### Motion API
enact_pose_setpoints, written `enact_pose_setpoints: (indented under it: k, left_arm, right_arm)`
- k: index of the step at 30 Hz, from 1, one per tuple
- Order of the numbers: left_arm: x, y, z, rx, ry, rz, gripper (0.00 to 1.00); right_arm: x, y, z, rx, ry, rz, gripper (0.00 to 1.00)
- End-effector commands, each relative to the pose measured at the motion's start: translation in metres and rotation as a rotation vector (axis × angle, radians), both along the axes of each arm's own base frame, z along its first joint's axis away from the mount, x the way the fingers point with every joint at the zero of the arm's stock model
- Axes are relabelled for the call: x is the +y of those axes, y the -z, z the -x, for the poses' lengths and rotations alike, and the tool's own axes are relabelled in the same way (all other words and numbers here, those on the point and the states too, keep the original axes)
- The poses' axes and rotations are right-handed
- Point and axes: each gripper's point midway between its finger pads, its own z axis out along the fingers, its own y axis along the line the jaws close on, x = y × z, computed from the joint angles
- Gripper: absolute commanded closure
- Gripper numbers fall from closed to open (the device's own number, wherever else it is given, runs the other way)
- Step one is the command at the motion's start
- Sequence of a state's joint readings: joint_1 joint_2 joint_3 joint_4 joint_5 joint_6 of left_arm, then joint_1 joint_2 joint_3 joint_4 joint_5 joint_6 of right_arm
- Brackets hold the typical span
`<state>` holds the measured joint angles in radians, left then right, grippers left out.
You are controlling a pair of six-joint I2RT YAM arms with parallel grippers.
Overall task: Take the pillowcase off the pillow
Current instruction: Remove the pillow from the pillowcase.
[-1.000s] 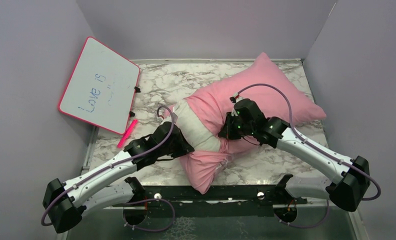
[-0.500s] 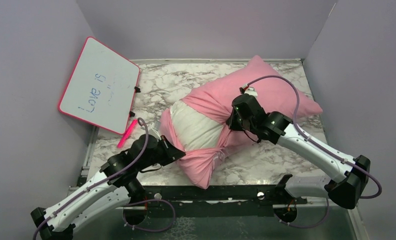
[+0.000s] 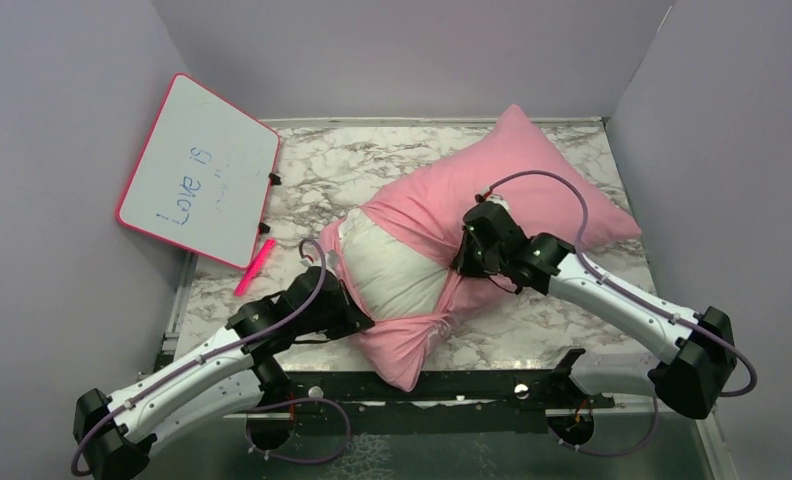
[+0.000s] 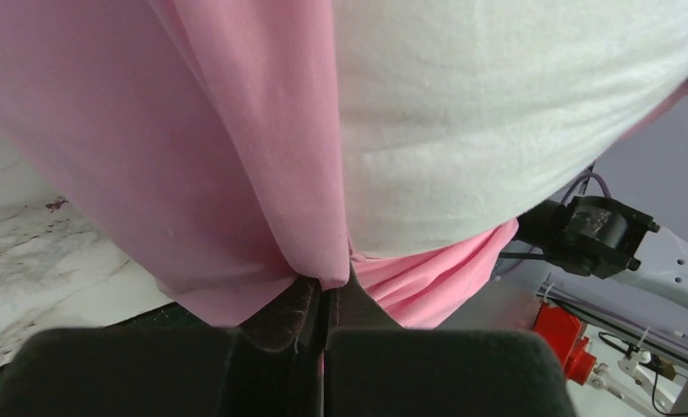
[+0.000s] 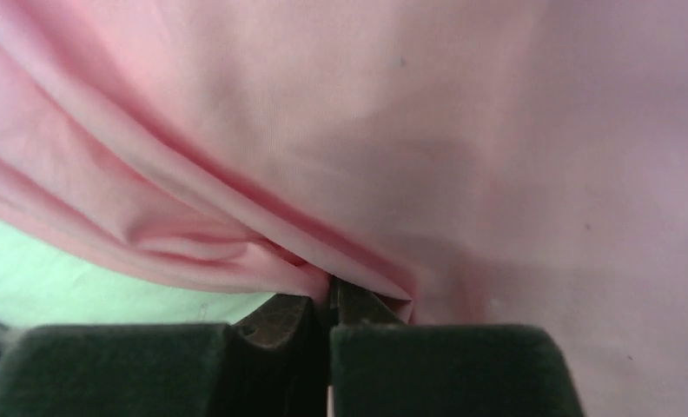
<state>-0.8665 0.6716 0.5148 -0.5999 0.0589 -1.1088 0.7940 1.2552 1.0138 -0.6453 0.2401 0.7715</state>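
The pink pillowcase (image 3: 532,190) lies diagonally across the marble table, still around most of the white pillow (image 3: 392,265), part of which bulges bare out of the opening between my grippers. My left gripper (image 3: 350,318) is shut on the pillowcase's left edge; in the left wrist view its closed jaws pinch a pink fold (image 4: 262,174) beside the white pillow (image 4: 514,113). My right gripper (image 3: 467,262) is shut on the pillowcase at the right side of the opening; the right wrist view shows a bunched pink fold (image 5: 236,234) between its jaws, with a sliver of pillow (image 5: 62,287).
A pink-framed whiteboard (image 3: 200,170) leans on the left wall, with a pink marker (image 3: 255,266) below it. Grey walls enclose the table (image 3: 322,165) on three sides. A black rail (image 3: 472,385) runs along the near edge by the arm bases.
The left arm pulled back toward the near left, then came forward a little, still gripping the edge. More white pillow is bared than a second ago. The right gripper shifted slightly.
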Motion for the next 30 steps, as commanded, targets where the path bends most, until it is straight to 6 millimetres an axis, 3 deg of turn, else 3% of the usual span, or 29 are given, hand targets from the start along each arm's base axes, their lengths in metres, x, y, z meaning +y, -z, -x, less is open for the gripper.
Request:
enact_pose_setpoints:
  k: [1, 4, 8, 11, 14, 18, 30]
  left_arm:
    - [0.011, 0.027, 0.002, 0.024, 0.0, -0.101, 1.0]
    - [0.001, 0.028, -0.004, 0.016, 0.003, -0.073, 1.0]
    - [-0.003, 0.029, -0.006, 0.008, 0.009, -0.059, 1.0]
    - [-0.003, 0.026, -0.008, -0.007, 0.007, -0.05, 1.0]
    - [-0.003, 0.023, -0.008, -0.014, -0.004, -0.037, 1.0]
    - [-0.002, 0.022, -0.006, -0.012, -0.013, -0.019, 1.0]
    - [-0.002, 0.018, -0.006, -0.02, -0.018, 0.005, 1.0]
  right_arm:
    - [0.0, 0.008, 0.032, 0.058, -0.175, -0.059, 0.88]
    - [0.015, -0.02, 0.046, 0.011, -0.303, -0.176, 0.71]
    - [0.028, -0.059, 0.058, -0.046, -0.425, -0.267, 0.56]
    - [0.039, -0.082, 0.064, -0.075, -0.5, -0.316, 0.5]
    - [0.05, -0.091, 0.069, -0.087, -0.538, -0.323, 0.49]
    - [0.067, -0.091, 0.078, -0.1, -0.554, -0.25, 0.46]
    - [0.123, -0.058, 0.106, -0.107, -0.582, -0.072, 0.46]
